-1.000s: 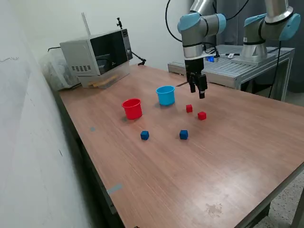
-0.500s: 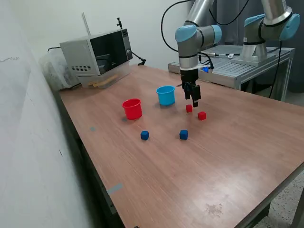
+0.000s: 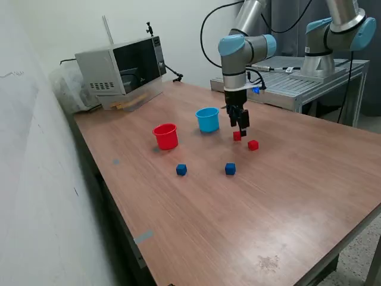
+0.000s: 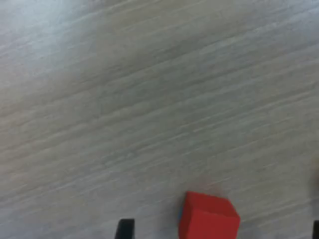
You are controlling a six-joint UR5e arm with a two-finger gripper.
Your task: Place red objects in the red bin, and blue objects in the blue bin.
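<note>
Two red cubes sit near the middle of the wooden table: one (image 3: 237, 136) directly under the gripper (image 3: 240, 127), whose fingers hang spread apart just above it, gripping nothing, the other (image 3: 253, 145) just beside it. The red cup (image 3: 166, 136) and blue cup (image 3: 207, 119) stand toward the table's far side near a microwave (image 3: 122, 67). Two blue cubes (image 3: 181, 170) (image 3: 230, 169) lie apart, nearer the front edge.

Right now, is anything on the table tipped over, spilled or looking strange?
Nothing stands out. The red cup and the blue cup both stand upright, and no cube is in them. Two red cubes and two blue cubes lie apart on the table. The gripper hangs over one red cube.
</note>
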